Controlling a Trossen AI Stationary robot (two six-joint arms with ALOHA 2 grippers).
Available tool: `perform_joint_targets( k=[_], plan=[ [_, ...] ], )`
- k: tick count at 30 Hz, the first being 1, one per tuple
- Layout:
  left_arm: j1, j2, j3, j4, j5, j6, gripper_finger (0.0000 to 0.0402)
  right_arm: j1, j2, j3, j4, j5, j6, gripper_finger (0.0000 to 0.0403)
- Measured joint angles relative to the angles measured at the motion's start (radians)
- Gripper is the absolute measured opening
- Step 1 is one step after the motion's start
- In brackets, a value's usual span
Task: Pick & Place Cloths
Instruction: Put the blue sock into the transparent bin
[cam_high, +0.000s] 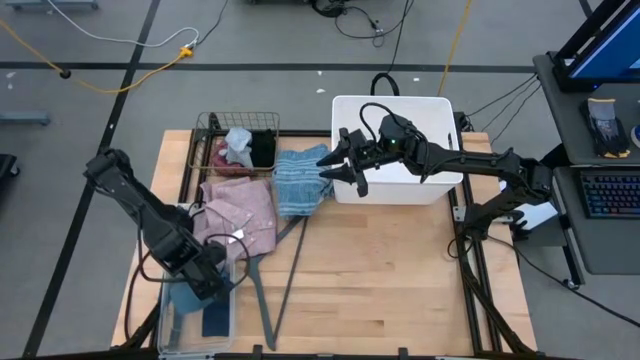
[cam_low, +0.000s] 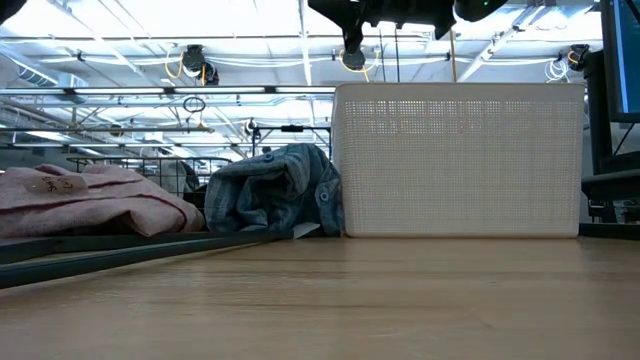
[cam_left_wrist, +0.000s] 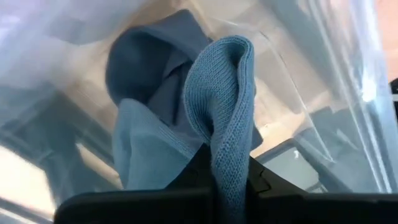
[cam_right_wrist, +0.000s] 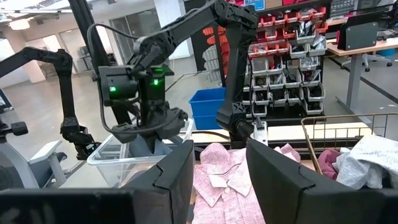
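My left gripper (cam_high: 207, 277) is at the near left, pointing steeply down into a clear plastic bin (cam_high: 170, 335), and is shut on a pale blue knit cloth (cam_left_wrist: 186, 118). A navy piece (cam_high: 215, 320) lies on the bin's floor. A pink checked shirt (cam_high: 240, 212) and a blue striped shirt (cam_high: 298, 180) lie on the table; the blue shirt leans against the white basket (cam_high: 440, 110). My right gripper (cam_high: 335, 165) hovers open and level above the blue shirt, by the basket's left wall, with nothing between its fingers (cam_right_wrist: 174, 174). My left gripper pinches a doubled-over fold of the pale blue knit cloth (cam_left_wrist: 227, 134) between its two fingers, coming from above and pointing steeply down. The cloth hangs slack below the fingers inside the clear bin. Whether its lower end (cam_left_wrist: 140, 68) touches the bin's floor, I cannot tell.
A wire basket (cam_high: 205, 125) at the far left holds maroon, pale and black cloths. A grey clothes hanger (cam_high: 262, 285) lies on the table beside the bin, partly under the shirt. Bare wood stretches over the near middle and right of the table (cam_high: 380, 280).
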Motion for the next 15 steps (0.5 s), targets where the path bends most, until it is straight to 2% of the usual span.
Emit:
perform_joint_targets(
  k=[6, 11, 15],
  plan=[
    [0.000, 0.000, -0.054, 0.143, 0.000, -0.008, 0.0030, 0.000, 0.000, 0.000, 0.000, 0.000, -0.015, 0.0139],
    [0.000, 0.000, -0.056, 0.150, -0.001, -0.052, 0.0051, 0.000, 0.000, 0.000, 0.000, 0.000, -0.047, 0.0139],
    [0.000, 0.000, -0.056, 0.150, -0.002, -0.054, 0.0083, 0.000, 0.000, 0.000, 0.000, 0.000, -0.066, 0.0139]
  ],
)
